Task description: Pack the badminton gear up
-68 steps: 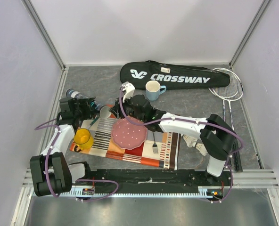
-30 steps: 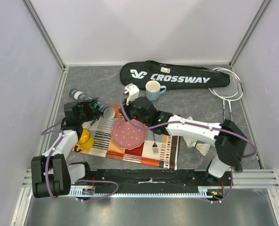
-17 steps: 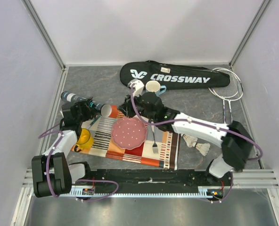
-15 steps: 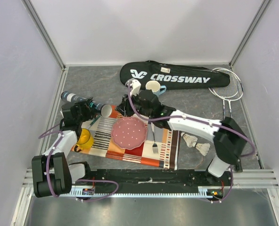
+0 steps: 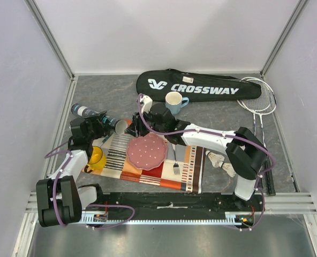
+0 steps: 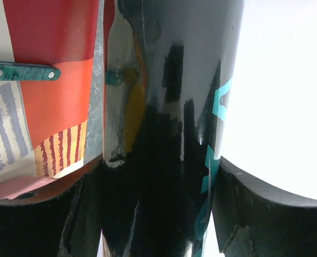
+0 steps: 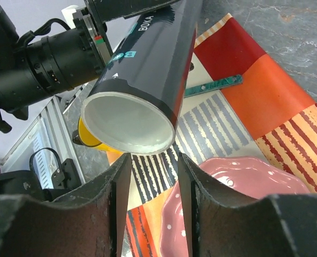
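My left gripper (image 5: 96,125) (image 6: 158,166) is shut on the long dark tube (image 5: 83,111) (image 6: 164,107), which it holds tilted over the left end of the striped placemat. The tube's open white mouth (image 7: 129,126) faces my right gripper (image 5: 134,126) (image 7: 153,160). That gripper hangs just before the mouth, open, with nothing between its fingers. Two white shuttlecocks (image 5: 226,167) lie right of the mat, partly behind the right arm. The black CROSSWAY bag (image 5: 201,88) lies at the back. The two rackets (image 5: 257,101) lie at the back right.
On the placemat (image 5: 190,171) sit a yellow mug (image 5: 94,156) (image 7: 86,140), a pink plate (image 5: 146,151) (image 7: 239,176) and a fork (image 5: 175,160). A green-handled utensil (image 7: 212,85) lies under the tube. A light blue cup (image 5: 173,101) stands by the bag. Walls enclose three sides.
The right gripper's jaws are still partly open, and it has moved left and nearer, down to the tube's mouth. The left gripper keeps hold of the tube, which has shifted slightly.
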Controlling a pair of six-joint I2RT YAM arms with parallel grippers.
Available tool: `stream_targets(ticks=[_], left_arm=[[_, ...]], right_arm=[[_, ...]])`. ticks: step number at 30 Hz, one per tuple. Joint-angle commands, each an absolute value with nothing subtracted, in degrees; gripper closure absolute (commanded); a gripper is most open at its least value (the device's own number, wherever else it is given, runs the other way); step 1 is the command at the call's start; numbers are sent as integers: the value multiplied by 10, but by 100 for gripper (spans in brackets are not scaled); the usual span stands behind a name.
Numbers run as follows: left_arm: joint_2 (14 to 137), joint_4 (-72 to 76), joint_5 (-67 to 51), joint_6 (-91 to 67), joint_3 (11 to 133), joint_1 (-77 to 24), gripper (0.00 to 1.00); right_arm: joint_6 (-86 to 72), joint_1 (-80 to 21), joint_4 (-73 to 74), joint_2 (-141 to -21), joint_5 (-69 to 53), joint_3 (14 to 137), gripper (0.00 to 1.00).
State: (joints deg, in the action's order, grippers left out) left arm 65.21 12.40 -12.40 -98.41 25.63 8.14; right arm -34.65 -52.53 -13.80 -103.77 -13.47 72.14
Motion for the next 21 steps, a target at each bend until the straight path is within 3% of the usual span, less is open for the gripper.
stream_targets(ticks=[1, 7, 17, 21], left_arm=[[640, 162, -136, -1002, 256, 81, 98], [644, 169, -143, -1005, 255, 82, 98], [648, 172, -141, -1008, 256, 81, 98], [651, 178, -139, -1009, 256, 79, 98]], right_arm=[[-365, -528, -157, -1049, -107, 761, 55], [-368, -532, -142, -1060, -56, 773, 68], [-369, -541, -147, -1081, -54, 792, 74], [-365, -548, -141, -1079, -25, 795, 85]])
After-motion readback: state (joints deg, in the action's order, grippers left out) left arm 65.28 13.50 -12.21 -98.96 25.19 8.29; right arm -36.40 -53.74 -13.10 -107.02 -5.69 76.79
